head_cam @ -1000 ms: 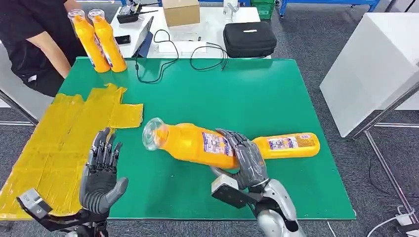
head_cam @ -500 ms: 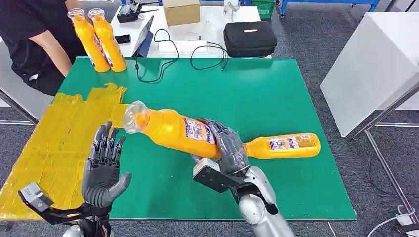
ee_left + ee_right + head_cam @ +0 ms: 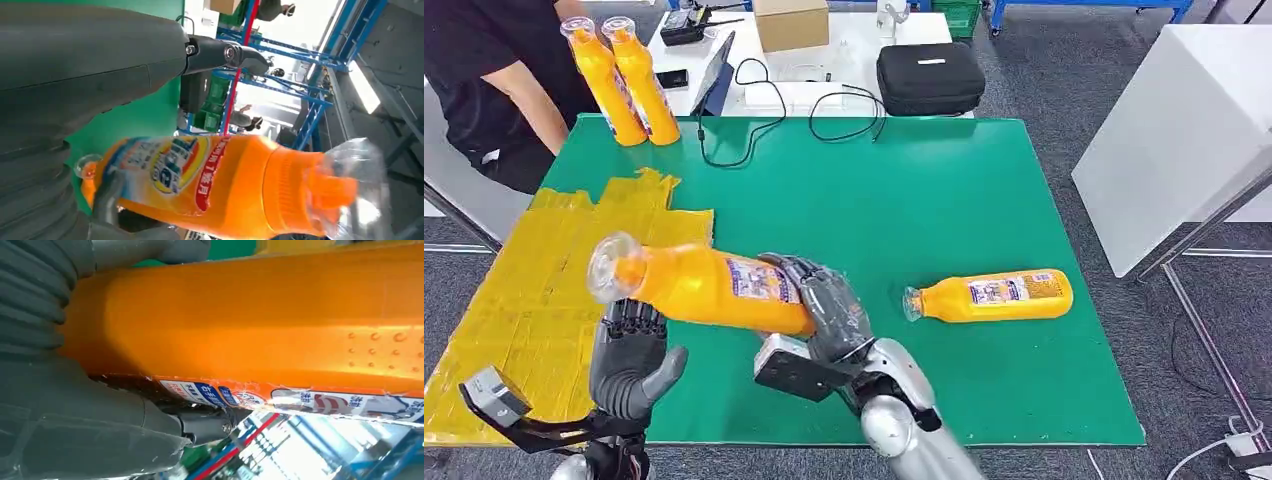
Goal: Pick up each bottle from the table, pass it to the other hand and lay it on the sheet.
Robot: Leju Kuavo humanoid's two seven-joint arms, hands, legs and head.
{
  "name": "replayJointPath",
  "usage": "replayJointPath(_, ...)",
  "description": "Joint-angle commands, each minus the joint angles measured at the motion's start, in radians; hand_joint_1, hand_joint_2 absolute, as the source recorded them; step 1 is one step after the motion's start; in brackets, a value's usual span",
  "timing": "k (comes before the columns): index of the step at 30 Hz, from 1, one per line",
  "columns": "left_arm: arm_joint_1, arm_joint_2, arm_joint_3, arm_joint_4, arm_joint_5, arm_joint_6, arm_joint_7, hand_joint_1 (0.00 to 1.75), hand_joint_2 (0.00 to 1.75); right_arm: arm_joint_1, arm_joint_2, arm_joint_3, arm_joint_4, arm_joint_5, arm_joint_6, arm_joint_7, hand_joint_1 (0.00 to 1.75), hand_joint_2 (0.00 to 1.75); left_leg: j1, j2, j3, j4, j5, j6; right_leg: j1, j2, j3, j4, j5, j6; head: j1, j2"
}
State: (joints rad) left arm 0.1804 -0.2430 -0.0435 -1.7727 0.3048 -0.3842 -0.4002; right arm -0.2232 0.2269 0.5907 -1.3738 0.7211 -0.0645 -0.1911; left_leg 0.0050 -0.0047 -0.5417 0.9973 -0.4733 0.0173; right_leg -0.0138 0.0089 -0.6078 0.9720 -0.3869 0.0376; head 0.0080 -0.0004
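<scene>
- Nearest the robot, the left hand [image 3: 629,362] waited palm-up with its fingers spread and holding nothing, just under the neck of the carried bottle, over the seam where the yellow sheet [image 3: 534,290] met the green table [image 3: 944,190]; that pose read as a hand set to receive the pass.
- Just beyond it, the right hand [image 3: 829,315] was wrapped around the base end of an orange bottle [image 3: 699,285], held off the table nearly level, its clear cap [image 3: 612,265] aimed toward the sheet. Gripping the base left the neck and shoulder free for the other hand, by my judgement.
- From the left wrist camera, the bottle's labelled body [image 3: 200,185] crossed in front of the thumb without a visible touch, so the handover looked not yet made.
- Farther along the table from the sheet, a second orange bottle [image 3: 989,296] lay on its side, cap toward the sheet, waiting its turn.
- Both bottles were of opaque orange plastic, their fill level hidden, and stayed capped.
- At the table's far corner beside the sheet, two more orange bottles [image 3: 624,85] stood upright, touching, next to a person's arm [image 3: 519,95].
- Beyond the table, a black case [image 3: 929,78] sat shut, contents hidden, and a cardboard box [image 3: 790,22] likewise.
</scene>
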Motion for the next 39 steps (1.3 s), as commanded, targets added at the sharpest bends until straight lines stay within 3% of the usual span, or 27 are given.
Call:
replayJointPath(1,0.01,-0.02,0.053,0.007,0.01,0.003,-0.001,0.0,1.75,-0.038,0.042,0.226,0.094,-0.048,0.004,0.004,1.75,1.75,0.001,0.005,0.005,-0.001,-0.002,-0.001,0.001,0.004,0.003,-0.001,-0.001,-0.002,0.0,0.0)
replayJointPath(14,0.026,-0.027,0.097,-0.022,-0.009,0.038,-0.025,0.0,1.75,-0.04,0.108,0.392,0.24,-0.123,0.053,-0.015,1.75,1.75,0.0,0.002,0.003,-0.001,-0.001,-0.001,0.001,0.001,0.002,-0.001,-0.001,-0.002,0.001,0.0)
replayJointPath(28,0.019,-0.024,0.103,-0.022,-0.016,0.028,-0.031,0.0,1.75,-0.05,0.103,0.381,0.263,-0.135,0.033,-0.017,1.75,1.75,0.001,0.0,0.005,-0.002,-0.002,-0.001,0.002,-0.001,0.005,-0.002,-0.002,-0.002,0.001,0.0)
replayJointPath(29,0.021,-0.026,0.105,-0.022,-0.017,0.029,-0.034,0.58,1.75,-0.047,0.102,0.381,0.265,-0.135,0.035,-0.017,1.75,1.75,0.002,0.0,0.006,-0.002,-0.002,-0.002,0.002,-0.001,0.006,-0.001,-0.002,-0.003,0.001,0.0)
replayJointPath(30,0.017,-0.026,0.104,-0.023,-0.022,0.029,-0.035,1.75,1.75,-0.047,0.105,0.38,0.262,-0.135,0.035,-0.016,1.75,1.75,0.001,0.0,0.004,-0.001,-0.001,-0.001,0.001,-0.001,0.004,-0.001,-0.002,-0.002,0.001,0.0)
replayJointPath(39,-0.002,-0.026,0.084,0.0,-0.048,0.035,-0.041,1.75,1.75,-0.026,0.092,0.359,0.252,-0.126,0.023,-0.014,1.75,1.75,0.001,-0.002,0.005,-0.002,-0.001,-0.002,0.002,-0.003,0.005,-0.002,-0.002,-0.002,0.001,0.0)
